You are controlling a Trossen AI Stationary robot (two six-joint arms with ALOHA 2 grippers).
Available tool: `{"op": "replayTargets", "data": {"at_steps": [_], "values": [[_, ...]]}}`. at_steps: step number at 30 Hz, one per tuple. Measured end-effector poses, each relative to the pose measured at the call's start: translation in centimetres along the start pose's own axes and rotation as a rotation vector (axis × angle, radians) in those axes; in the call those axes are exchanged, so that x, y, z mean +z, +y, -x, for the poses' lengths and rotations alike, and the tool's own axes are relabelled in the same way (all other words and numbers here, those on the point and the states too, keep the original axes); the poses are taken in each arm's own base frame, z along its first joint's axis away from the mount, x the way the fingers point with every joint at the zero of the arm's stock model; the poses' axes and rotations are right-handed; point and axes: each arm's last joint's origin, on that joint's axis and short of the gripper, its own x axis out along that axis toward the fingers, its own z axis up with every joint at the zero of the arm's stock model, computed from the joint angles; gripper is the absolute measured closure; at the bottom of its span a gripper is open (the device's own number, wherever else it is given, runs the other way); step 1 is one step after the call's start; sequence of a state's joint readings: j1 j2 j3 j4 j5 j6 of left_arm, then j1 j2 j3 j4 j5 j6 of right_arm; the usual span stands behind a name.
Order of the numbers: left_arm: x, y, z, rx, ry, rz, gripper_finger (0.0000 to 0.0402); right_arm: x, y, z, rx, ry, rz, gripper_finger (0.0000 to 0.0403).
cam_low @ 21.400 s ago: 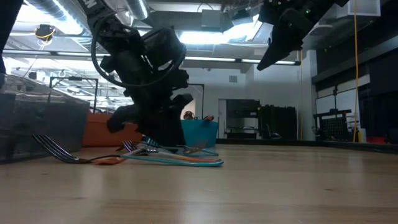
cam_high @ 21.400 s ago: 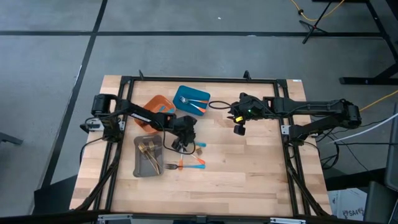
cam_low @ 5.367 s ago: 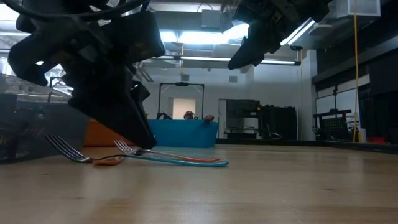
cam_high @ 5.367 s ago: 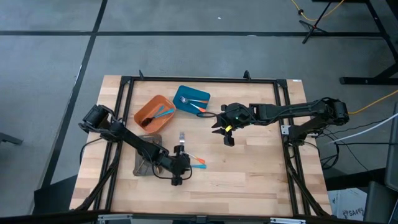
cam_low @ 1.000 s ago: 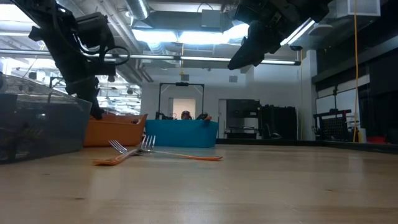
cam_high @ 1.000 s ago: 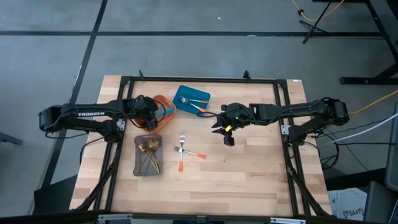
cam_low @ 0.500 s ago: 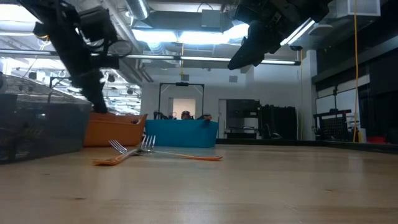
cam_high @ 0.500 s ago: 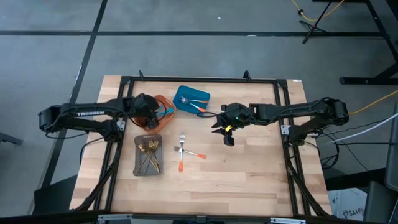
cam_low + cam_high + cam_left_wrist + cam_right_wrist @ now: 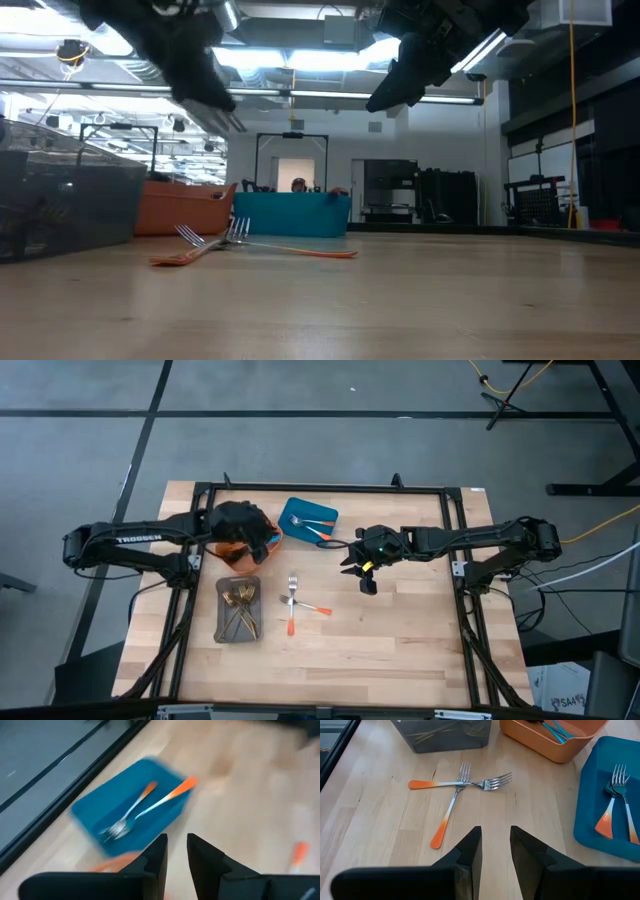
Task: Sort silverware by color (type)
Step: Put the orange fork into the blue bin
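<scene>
Two orange-handled forks (image 9: 293, 605) (image 9: 457, 785) lie crossed on the bare wood (image 9: 215, 245). Two more lie in the blue tray (image 9: 296, 510) (image 9: 145, 807) (image 9: 615, 805). Blue-handled pieces (image 9: 557, 730) lie in the orange tray (image 9: 240, 560). Gold pieces (image 9: 240, 610) lie in the grey tray (image 9: 222, 625). My left gripper (image 9: 265, 542) (image 9: 232, 122) (image 9: 176, 852) hangs high over the orange tray, facing the blue tray, open and empty. My right gripper (image 9: 356, 572) (image 9: 378, 100) (image 9: 495, 845) hovers right of the crossed forks, open and empty.
The three trays sit together in the table's left half: the orange one (image 9: 555, 750) and the blue one (image 9: 585, 820) toward the far edge, the grey one (image 9: 440, 742) nearer. A dark frame rail runs round the table (image 9: 320, 488). Bare wood shows along the near and right sides.
My left gripper has risen from low over the orange tray and swung toward the table's right, and now faces the blue tray. My right arm and the silverware have stayed where they were.
</scene>
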State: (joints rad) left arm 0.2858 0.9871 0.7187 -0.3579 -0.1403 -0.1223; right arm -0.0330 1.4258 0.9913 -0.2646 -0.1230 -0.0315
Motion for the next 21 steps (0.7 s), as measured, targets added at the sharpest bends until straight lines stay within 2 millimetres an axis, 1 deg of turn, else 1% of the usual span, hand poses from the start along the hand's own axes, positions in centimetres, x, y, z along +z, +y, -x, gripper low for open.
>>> {"op": "replayTargets", "data": {"at_steps": [5, 9, 13, 17, 21], "values": [[0.8, -2.2, 0.3, -0.121, -0.098, -0.019, 0.0335, 0.0, 0.0, 0.0, 0.000, 0.000, 0.000, 0.0311], [0.9, -3.7, 0.3, -0.183, -0.128, 0.057, 0.0335, 0.0, 0.0, 0.0, 0.000, 0.000, 0.000, 0.0311], [0.7, -5.1, 0.0, -0.225, -0.108, 0.186, 0.0335, 0.0, 0.0, 0.0, 0.000, -0.002, 0.000, 0.0311], [0.3, -6.1, -0.3, -0.258, -0.054, 0.324, 0.0335, 0.0, 0.0, 0.0, 0.000, -0.002, 0.000, 0.0311], [-0.2, -7.0, -0.5, -0.284, -0.022, 0.324, 0.0335, 0.0, 0.0, 0.0, 0.000, -0.003, 0.000, 0.0311]]}}
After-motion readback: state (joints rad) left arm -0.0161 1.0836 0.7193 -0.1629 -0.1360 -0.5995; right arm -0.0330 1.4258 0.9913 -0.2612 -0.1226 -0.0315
